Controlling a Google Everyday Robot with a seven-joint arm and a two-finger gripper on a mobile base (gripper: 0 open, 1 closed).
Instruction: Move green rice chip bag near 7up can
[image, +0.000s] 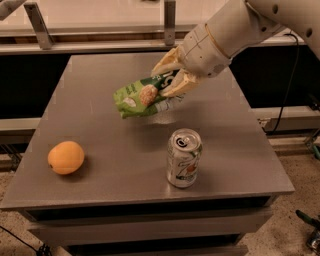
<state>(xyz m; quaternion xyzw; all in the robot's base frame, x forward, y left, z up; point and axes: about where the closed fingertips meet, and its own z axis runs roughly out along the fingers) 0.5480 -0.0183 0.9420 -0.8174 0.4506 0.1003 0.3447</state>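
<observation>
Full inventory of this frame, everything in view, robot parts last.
green rice chip bag: 1, light green with pictured rice cakes, held in the gripper above the table's middle, behind the can
7up can: 1, silver-white with green and red logo, upright on the table's front right part
orange fruit: 1, orange, on the table's front left part
table: 1, grey, centre of view
metal rail: 1, grey, behind the table
cable: 1, black, hanging at the right
arm: 1, white, reaching in from the upper right
gripper: 1, tan fingers, above mid-table, shut on the bag's right end
</observation>
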